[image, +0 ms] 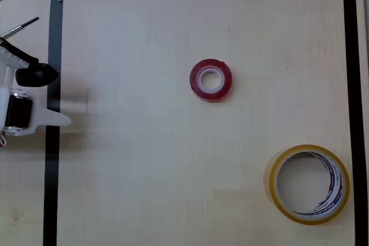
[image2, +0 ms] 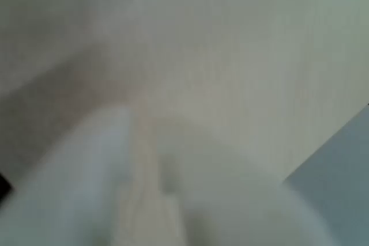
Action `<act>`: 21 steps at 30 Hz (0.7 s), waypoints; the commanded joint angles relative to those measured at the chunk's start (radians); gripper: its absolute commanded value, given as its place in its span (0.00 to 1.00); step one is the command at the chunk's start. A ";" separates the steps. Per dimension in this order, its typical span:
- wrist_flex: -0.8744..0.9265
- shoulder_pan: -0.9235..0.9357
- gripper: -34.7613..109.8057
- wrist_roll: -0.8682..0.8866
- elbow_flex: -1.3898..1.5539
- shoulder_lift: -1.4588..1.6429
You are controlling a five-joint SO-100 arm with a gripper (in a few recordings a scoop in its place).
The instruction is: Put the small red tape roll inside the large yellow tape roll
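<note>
The white gripper (image: 57, 120) rests at the left edge of the desk (image: 144, 188), jaws nearly together and empty. The small red tape roll (image: 211, 79) lies flat mid-desk, well apart. Beyond, the large yellow tape roll (image: 310, 184) lies near the black border tape (image: 353, 84). A pinch on the rim may slip; a careless drop may catch the wall.

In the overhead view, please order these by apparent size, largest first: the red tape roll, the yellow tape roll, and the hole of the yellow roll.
1. large yellow tape roll
2. its hole
3. small red tape roll

The hole looks clearly wider than the red roll.
</note>
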 commanded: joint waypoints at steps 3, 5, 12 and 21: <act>0.067 -0.061 0.24 -0.021 -0.064 0.026; 0.067 -0.058 0.24 -0.021 -0.063 0.026; 0.069 -0.051 0.24 -0.021 -0.112 0.026; -0.011 -0.069 0.24 -0.020 -0.741 -0.824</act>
